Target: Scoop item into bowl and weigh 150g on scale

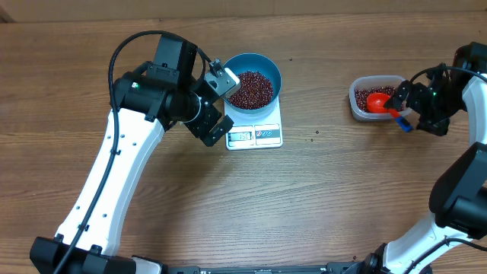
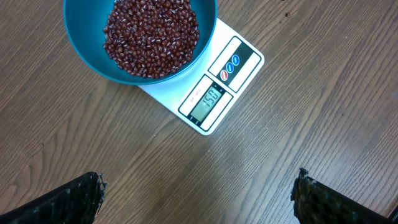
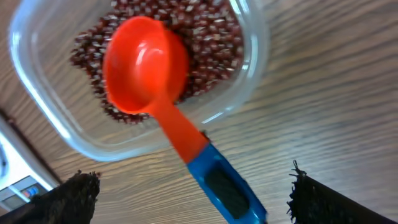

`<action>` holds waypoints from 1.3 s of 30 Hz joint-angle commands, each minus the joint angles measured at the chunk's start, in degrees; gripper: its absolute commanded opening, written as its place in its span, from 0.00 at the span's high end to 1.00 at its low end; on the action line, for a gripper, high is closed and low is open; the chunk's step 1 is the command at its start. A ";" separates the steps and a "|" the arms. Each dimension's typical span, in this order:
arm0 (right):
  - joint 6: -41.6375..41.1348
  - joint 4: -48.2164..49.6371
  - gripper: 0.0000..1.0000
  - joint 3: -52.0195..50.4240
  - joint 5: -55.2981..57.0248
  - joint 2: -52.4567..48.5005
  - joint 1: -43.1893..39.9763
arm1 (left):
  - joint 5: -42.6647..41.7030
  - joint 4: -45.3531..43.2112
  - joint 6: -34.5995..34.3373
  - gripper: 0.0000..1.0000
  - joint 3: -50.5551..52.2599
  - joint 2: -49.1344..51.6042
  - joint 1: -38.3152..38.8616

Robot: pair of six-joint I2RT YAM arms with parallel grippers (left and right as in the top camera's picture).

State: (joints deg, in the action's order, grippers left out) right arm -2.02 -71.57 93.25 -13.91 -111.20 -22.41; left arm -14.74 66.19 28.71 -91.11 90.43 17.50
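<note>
I am seeing the blue bowl (image 2: pixel 81 40) sitting on the white scale (image 1: pixel 255 131), and the red-brown beans (image 2: pixel 151 34) are lying heaped inside it. My left gripper (image 2: pixel 199 196) is hovering near the scale, its fingers wide apart and holding nothing. The right gripper (image 3: pixel 193 198) is standing open too. The red scoop (image 3: pixel 146 62) is lying in the clear tub (image 3: pixel 249 74), its handle between the fingers, untouched.

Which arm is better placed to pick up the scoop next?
Right. Its open hand sits over the scoop handle at the tub; the left hand hangs open near the bowl and scale, across the table.
</note>
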 commanded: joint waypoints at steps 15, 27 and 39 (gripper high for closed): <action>1.36 -11.82 0.00 18.47 -4.33 15.91 2.62 | -0.07 -0.04 0.87 0.00 0.33 0.33 -0.22; -17.97 -24.35 0.00 19.74 -8.04 32.81 16.52 | -0.07 -0.04 0.87 0.00 0.33 0.33 -0.22; -18.73 -25.46 0.00 19.69 -7.63 34.16 17.38 | -0.07 -0.04 0.87 0.00 0.33 0.33 -0.22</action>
State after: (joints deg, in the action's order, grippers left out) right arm -20.75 -96.88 112.55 -21.63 -77.52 -5.21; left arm -14.74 66.19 28.69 -91.11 90.43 17.47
